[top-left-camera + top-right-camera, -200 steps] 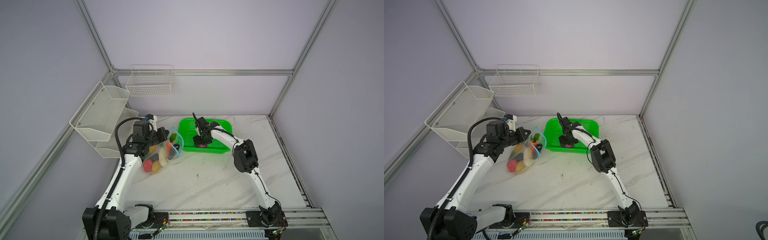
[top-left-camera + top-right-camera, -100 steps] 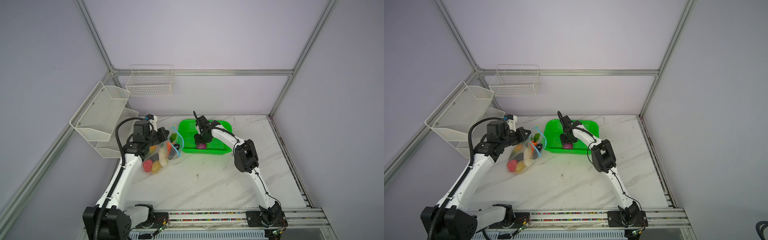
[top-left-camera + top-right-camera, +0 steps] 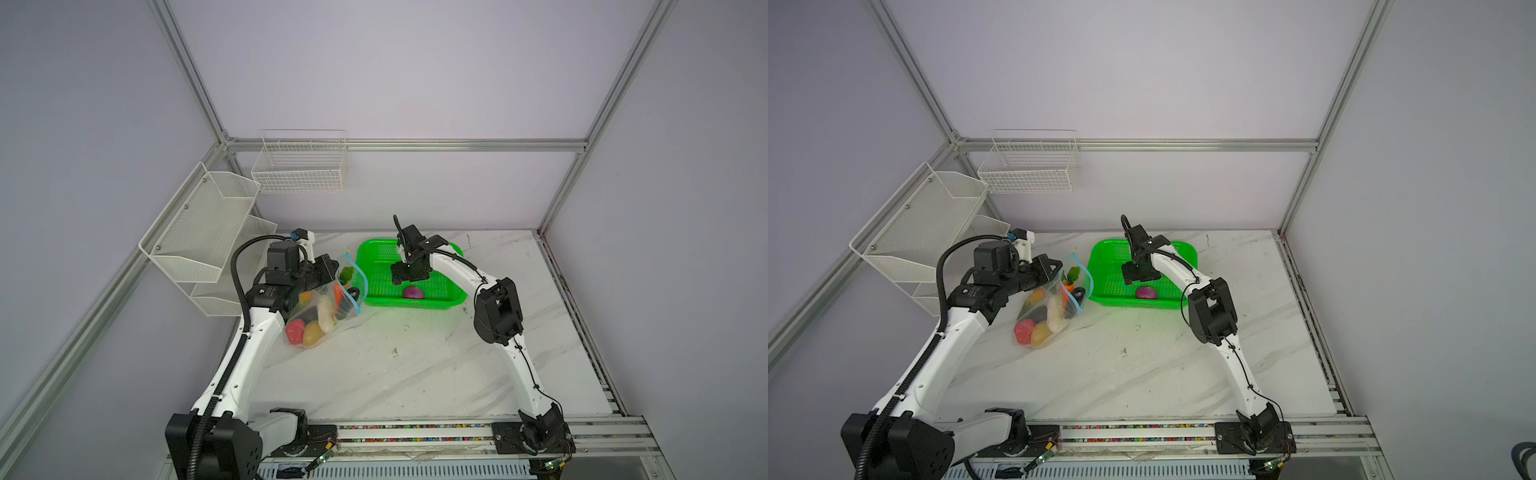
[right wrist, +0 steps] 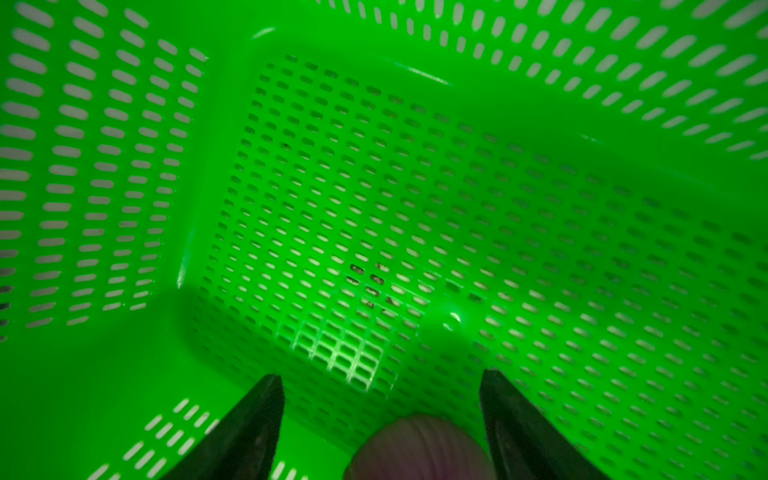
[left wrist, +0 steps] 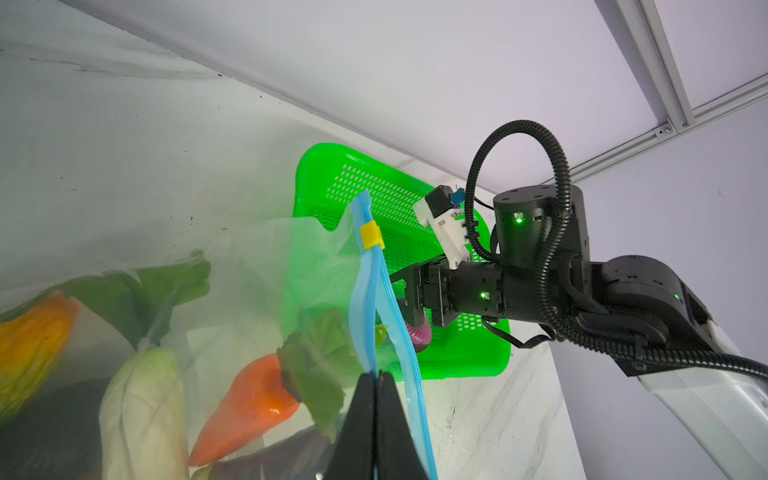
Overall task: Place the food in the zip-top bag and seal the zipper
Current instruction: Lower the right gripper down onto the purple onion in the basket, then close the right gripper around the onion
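Top view: onion [image 3: 413, 293] alone in basket [image 3: 436, 303], just beside right pincer [image 3: 406, 277] and desk-side of it; left arm well apart.
Left wrist: left pincer [image 5: 376, 384] clamped on bag [image 5: 266, 249] at zipper [image 5: 365, 286] — mouth agape toward basket.
Right wrist: jaws wide, onion between fingers, back from tips — ungripped, roundish, no clear long axis.

Pale lilac walls [image 3: 415, 83], aluminium frame rails [image 3: 407, 144] at the corners. White marbled bench [image 3: 395, 386], scuffed. Mesh shelf rack [image 3: 199, 232] and wire basket [image 3: 299, 174] hang on walls by bench's far left corner. Light even, diffuse.
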